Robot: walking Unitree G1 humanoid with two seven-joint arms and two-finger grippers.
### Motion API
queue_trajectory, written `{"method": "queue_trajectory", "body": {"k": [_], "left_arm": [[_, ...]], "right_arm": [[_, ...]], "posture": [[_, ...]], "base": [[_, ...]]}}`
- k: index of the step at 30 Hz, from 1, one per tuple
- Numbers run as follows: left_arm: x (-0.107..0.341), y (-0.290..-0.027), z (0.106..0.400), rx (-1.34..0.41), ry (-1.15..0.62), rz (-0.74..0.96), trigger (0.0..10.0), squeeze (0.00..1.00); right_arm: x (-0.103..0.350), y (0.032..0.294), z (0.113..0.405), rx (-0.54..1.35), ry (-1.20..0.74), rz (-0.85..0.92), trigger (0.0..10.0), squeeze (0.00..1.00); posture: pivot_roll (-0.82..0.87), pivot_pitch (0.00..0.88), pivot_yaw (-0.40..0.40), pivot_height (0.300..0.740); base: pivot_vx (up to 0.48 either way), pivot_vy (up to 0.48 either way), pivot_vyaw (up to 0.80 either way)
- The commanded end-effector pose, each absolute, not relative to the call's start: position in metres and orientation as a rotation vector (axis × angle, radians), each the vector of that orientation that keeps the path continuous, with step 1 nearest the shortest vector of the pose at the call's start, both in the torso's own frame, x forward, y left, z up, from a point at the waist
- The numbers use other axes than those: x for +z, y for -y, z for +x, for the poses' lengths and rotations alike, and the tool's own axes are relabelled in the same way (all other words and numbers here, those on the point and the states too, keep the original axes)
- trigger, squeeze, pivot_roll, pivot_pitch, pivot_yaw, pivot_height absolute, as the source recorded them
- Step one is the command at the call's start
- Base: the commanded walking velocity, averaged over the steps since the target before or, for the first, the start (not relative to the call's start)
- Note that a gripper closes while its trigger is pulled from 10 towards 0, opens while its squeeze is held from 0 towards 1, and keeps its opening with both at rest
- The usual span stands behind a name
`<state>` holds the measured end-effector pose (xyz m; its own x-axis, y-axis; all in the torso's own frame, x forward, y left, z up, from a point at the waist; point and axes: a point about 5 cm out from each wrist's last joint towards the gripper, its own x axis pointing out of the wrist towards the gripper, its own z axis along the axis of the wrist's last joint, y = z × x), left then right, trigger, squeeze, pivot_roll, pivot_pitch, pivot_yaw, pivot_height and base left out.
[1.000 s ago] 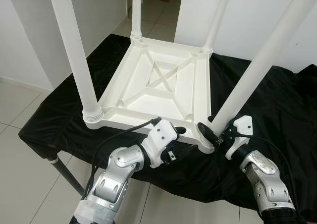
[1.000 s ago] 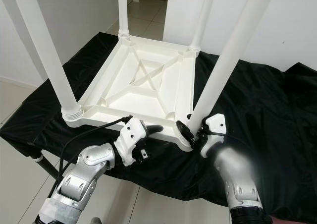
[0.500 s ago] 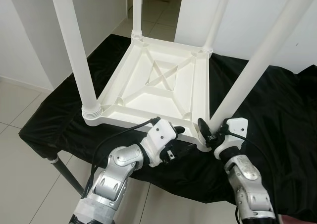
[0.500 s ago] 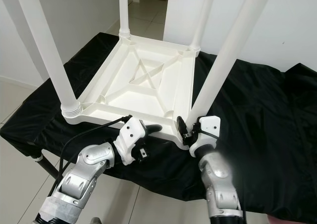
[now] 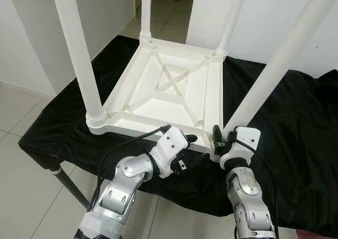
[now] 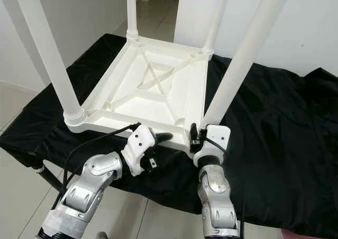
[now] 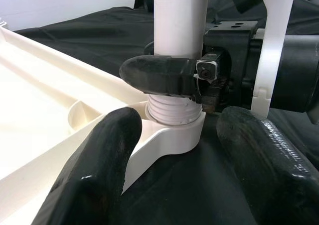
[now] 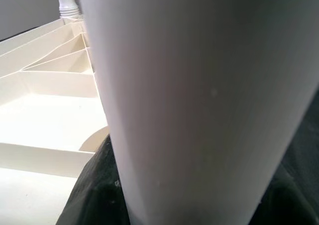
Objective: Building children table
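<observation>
Right gripper (image 7: 199,80): black fingers closed around the base of the near-right white plastic tube leg (image 5: 274,64), just above its threaded collar. The hold sits low on the leg, probably so that turning force goes straight into the socket.
Left gripper (image 7: 184,170): jaws spread wide, gripping nothing. One finger (image 7: 94,160) lies against the near rim at the corner and the other stands clear over the cloth; judged to be steadying the top while the leg is turned.
Leg seating: threads show above the corner socket (image 7: 172,135), so this leg appears not fully screwed home.
White ribbed plastic children's table top (image 5: 169,91): lies upside down in the middle of the black cloth, ribs and cross brace facing up, so the sockets are reachable from above.
Other three white legs (image 5: 79,54): upright in the near-left, far-left and far-right corners.
Black cloth-covered work table (image 5: 296,122): carries the whole assembly; the cloth likely protects the top's face.
</observation>
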<state>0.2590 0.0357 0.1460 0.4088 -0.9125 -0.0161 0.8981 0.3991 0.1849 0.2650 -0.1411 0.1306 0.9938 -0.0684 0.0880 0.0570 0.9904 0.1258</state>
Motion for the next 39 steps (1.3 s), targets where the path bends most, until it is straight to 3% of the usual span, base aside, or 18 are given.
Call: {"method": "queue_trajectory", "body": {"k": [1, 4, 5, 6, 7, 8, 18, 19, 28, 33, 37, 38, 39], "left_arm": [[0.147, -0.036, 0.264, -1.037, 0.104, 0.173, 10.0, 0.0], [0.147, -0.036, 0.264, -1.038, 0.105, 0.176, 10.0, 0.0], [0.148, -0.036, 0.265, -1.039, 0.107, 0.18, 10.0, 0.0], [0.148, -0.036, 0.265, -1.04, 0.108, 0.183, 10.0, 0.0], [0.148, -0.036, 0.265, -1.04, 0.108, 0.183, 10.0, 0.0], [0.148, -0.036, 0.265, -1.04, 0.108, 0.184, 10.0, 0.0], [0.149, -0.035, 0.266, -1.033, 0.113, 0.18, 10.0, 0.0], [0.149, -0.035, 0.267, -1.033, 0.114, 0.182, 10.0, 0.0], [0.149, -0.033, 0.267, -1.042, 0.118, 0.187, 10.0, 0.0], [0.15, -0.032, 0.267, -1.054, 0.12, 0.191, 10.0, 0.0], [0.151, -0.031, 0.267, -1.057, 0.123, 0.192, 10.0, 0.0], [0.151, -0.031, 0.267, -1.058, 0.124, 0.192, 10.0, 0.0], [0.151, -0.031, 0.267, -1.058, 0.124, 0.192, 10.0, 0.0]], "right_arm": [[0.127, 0.132, 0.264, -0.064, 0.066, 0.205, 10.0, 0.0], [0.129, 0.131, 0.264, -0.064, 0.073, 0.206, 10.0, 0.04], [0.131, 0.13, 0.264, -0.051, 0.084, 0.202, 10.0, 0.71], [0.132, 0.129, 0.264, -0.042, 0.092, 0.202, 10.0, 0.85], [0.132, 0.129, 0.264, -0.042, 0.092, 0.202, 10.0, 0.85], [0.134, 0.128, 0.263, -0.027, 0.101, 0.199, 10.0, 1.0], [0.137, 0.144, 0.262, 0.1, 0.127, 0.135, 10.0, 1.0], [0.137, 0.147, 0.262, 0.126, 0.129, 0.117, 10.0, 0.0], [0.137, 0.158, 0.264, 0.233, 0.137, 0.061, 10.0, 0.0], [0.137, 0.173, 0.273, 0.484, 0.137, -0.046, 10.0, 0.0], [0.135, 0.173, 0.279, 0.557, 0.115, -0.074, 10.0, 0.0], [0.135, 0.173, 0.28, 0.573, 0.108, -0.089, 7.8, 0.0], [0.135, 0.173, 0.28, 0.573, 0.108, -0.089, 7.8, 0.0]], "posture": [[0.0, 0.07, -0.058, 0.74], [0.0, 0.07, -0.058, 0.74], [0.0, 0.07, -0.059, 0.74], [-0.01, 0.073, -0.059, 0.74], [-0.01, 0.073, -0.059, 0.74], [-0.01, 0.074, -0.06, 0.74], [-0.01, 0.079, -0.066, 0.74], [-0.01, 0.079, -0.066, 0.74], [-0.02, 0.078, -0.062, 0.74], [-0.01, 0.075, -0.052, 0.74], [-0.01, 0.073, -0.052, 0.74], [-0.01, 0.073, -0.053, 0.74], [-0.01, 0.073, -0.053, 0.74]], "base": [[0.0, 0.0, 0.0], [0.0, 0.0, 0.0], [0.0, 0.0, 0.0], [0.0, 0.0, 0.0], [0.0, 0.0, 0.0], [0.0, 0.0, 0.0], [0.0, 0.0, 0.0], [0.0, 0.0, 0.0], [0.0, 0.0, 0.0], [0.0, 0.0, 0.0], [0.0, 0.0, 0.0], [0.0, 0.0, 0.0], [0.0, 0.0, 0.0]]}}
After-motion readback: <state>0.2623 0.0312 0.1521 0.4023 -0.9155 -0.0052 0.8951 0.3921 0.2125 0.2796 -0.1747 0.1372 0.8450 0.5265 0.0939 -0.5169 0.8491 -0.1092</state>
